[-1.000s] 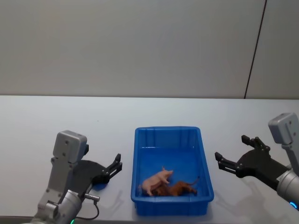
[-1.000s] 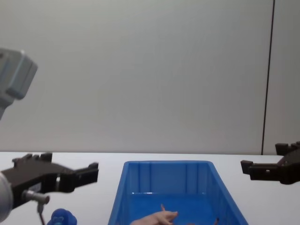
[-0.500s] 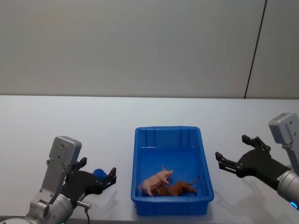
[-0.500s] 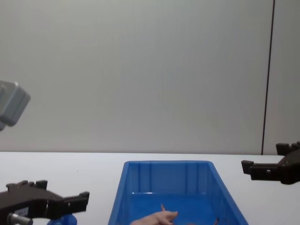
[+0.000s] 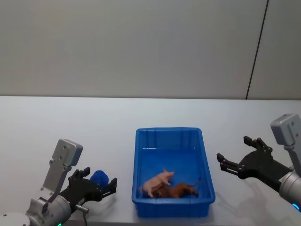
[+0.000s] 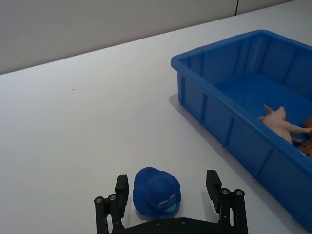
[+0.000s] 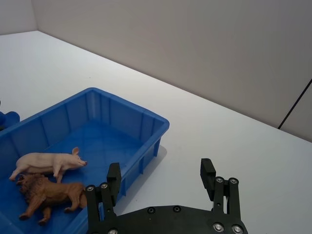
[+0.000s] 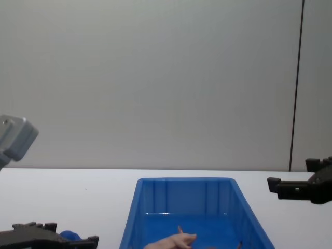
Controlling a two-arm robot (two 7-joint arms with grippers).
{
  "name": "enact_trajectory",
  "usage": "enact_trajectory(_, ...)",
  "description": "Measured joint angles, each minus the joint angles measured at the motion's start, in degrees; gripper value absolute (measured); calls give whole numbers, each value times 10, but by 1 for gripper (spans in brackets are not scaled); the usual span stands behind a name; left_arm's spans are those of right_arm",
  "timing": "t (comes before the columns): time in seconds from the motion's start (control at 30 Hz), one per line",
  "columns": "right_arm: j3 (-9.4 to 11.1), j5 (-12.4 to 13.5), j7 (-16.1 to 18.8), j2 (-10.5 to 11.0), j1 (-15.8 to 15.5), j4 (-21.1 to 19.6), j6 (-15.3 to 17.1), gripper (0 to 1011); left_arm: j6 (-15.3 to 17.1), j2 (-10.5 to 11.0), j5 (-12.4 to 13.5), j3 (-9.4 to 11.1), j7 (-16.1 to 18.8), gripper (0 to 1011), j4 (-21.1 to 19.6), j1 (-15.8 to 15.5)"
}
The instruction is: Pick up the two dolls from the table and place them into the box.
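Two figures already lie in the blue box (image 5: 174,136): I see a pale pink pig (image 5: 157,181) and a brown lion (image 5: 178,190) pressed together on its floor, toward the near end. The third toy, a rounded blue animal (image 5: 99,177), sits on the white surface (image 5: 141,113) to the left of the box, apart from its wall. My left tool (image 5: 96,184) is low over the surface with its fingers (image 6: 120,187) spread apart on either side of the blue animal; from the left wrist view the toy stands between them, near the left-hand finger, and I cannot tell whether either finger touches it. My right tool (image 5: 237,157) hangs above the surface to the right of the box, well clear of its rim, with its fingers (image 7: 207,173) also spread and nothing between them.
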Motion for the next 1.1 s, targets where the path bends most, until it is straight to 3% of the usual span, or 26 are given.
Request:
enact_trajectory(0.43,0,0,0,0,0,0,0,1001,14,-7,11,-5,-30,1002,42,-22)
enact_trajectory(0.67,0,0,0,0,0,0,0,1001,19,-10,18,-7,-40,861,58,-31)
enact_trajectory(0.93,0,0,0,0,0,0,0,1001,18,-13,25,-8,-45,592,69,-40)
enact_trajectory(1.1,0,0,0,0,0,0,0,1001,17,-13,28,-10,-45,547,67,-41)
